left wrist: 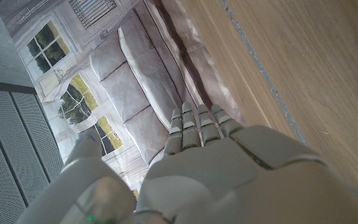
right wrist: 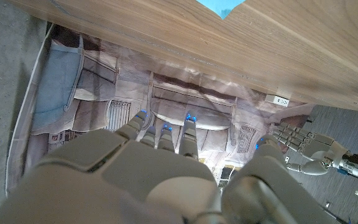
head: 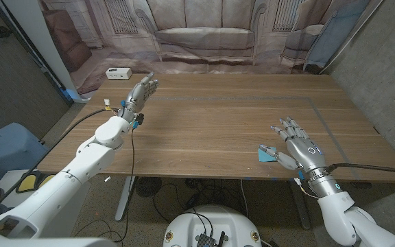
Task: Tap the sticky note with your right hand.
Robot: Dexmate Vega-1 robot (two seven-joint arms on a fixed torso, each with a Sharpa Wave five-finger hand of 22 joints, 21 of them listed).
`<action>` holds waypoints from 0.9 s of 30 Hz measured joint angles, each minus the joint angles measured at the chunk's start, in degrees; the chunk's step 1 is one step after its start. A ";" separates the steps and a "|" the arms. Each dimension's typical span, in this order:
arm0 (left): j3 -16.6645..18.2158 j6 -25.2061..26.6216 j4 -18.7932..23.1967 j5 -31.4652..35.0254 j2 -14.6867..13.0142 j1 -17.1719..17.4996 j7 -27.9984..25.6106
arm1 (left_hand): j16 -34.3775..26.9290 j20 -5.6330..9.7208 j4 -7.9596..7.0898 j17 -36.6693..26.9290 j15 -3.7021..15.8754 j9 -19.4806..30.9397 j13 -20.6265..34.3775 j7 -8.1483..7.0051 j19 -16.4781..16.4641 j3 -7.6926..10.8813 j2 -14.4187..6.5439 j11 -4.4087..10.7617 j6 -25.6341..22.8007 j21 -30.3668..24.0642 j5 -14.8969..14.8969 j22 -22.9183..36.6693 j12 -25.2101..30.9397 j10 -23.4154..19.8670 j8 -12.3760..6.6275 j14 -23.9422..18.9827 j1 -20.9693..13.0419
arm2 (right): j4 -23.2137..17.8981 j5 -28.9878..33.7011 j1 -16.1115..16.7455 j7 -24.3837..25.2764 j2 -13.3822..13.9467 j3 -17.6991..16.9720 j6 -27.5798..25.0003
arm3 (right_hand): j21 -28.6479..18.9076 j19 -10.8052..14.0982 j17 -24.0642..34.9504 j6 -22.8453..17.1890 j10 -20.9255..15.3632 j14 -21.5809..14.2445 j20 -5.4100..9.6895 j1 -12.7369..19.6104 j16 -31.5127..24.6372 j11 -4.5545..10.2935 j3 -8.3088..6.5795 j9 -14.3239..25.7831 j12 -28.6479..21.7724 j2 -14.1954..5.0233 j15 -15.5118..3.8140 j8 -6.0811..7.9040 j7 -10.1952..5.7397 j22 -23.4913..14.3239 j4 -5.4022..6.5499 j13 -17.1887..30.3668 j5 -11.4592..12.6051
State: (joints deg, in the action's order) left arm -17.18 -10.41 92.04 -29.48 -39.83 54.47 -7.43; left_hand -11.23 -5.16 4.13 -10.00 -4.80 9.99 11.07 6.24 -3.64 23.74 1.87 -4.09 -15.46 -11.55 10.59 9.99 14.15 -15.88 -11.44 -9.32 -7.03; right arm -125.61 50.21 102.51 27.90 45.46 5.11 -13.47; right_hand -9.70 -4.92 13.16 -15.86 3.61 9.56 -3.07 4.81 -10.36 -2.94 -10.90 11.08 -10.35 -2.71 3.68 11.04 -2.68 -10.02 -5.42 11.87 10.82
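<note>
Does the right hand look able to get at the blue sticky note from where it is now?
Probably yes. The right hand is open, raised over the table, its thumb well above the blue sticky note. Nothing lies between them on the table.

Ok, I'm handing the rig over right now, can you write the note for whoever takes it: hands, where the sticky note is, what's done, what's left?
Right hand: open, fingers spread, holding nothing, over the table's near right part.
Left hand: open, raised over the far left part of the table, holding nothing.
Sticky note: blue, lying on the table near the front edge, well below the right hand's raised thumb. The thumb doesn't touch it.
Done: right hand is brought up near the note.
Left: shift the right hand left over the note and tap it with the fingers.
</note>
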 measured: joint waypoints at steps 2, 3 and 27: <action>0.02 -0.18 -0.20 0.00 0.07 -0.08 0.13 | 0.00 0.00 0.00 0.00 0.14 0.00 0.00 -0.22 0.00 0.00 0.00 0.00 -0.22 0.00 0.00 0.00 0.00 0.00 0.00 -0.14 0.00 | -0.47 0.30 -0.19 -0.97 0.54 0.50 -1.65 | 0.00 -2.45 0.04 0.03 1.91 0.00 -0.30 -0.42 0.00 0.09 0.14 0.00 0.00 -0.03 0.00 0.00 -0.03 -0.18 0.14 0.00 0.00; 0.02 -0.21 -0.20 0.00 0.08 -0.08 0.15 | 0.00 0.00 0.00 0.00 0.23 0.00 0.00 -0.22 0.00 0.00 0.00 0.00 -0.22 0.00 0.00 0.00 0.00 0.00 0.00 -0.23 0.00 | -0.55 0.33 -0.23 -1.05 0.64 0.60 -1.80 | 0.00 -3.67 0.04 0.23 2.79 0.00 -0.33 -0.42 0.00 0.15 0.14 0.00 0.00 -0.03 0.00 0.00 -0.23 -0.26 0.14 0.00 0.00; 0.86 -1.12 -0.64 -0.52 0.30 0.17 -0.15 | 0.00 -0.17 0.21 0.00 0.72 0.30 -0.01 -0.32 -0.17 0.22 -0.30 0.40 -0.94 0.00 0.00 0.00 -0.19 -0.82 -0.03 -0.72 -0.30 | -2.93 -3.05 -4.99 -8.81 5.80 6.73 -11.98 | -0.28 -4.92 0.04 -3.62 6.22 -0.02 0.00 -0.52 -0.28 1.43 -0.75 -0.01 0.00 -2.04 0.00 1.29 -3.12 -0.26 1.00 -0.01 0.00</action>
State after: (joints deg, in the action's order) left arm -16.32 -11.53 91.40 -30.00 -39.53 54.64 -7.57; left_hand -11.23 -5.33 4.35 -10.00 -4.08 10.29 11.06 5.92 -3.82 23.97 1.57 -3.68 -16.40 -11.55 10.59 9.98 13.96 -16.70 -11.46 -10.04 -7.33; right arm -128.54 47.16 97.51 19.08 51.26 11.84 -25.45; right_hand -9.98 -9.83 13.19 -19.49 9.83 9.54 -3.07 4.29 -10.64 -1.51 -11.65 11.07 -10.35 -4.75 3.68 12.34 -5.80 -10.28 -4.43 11.86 10.82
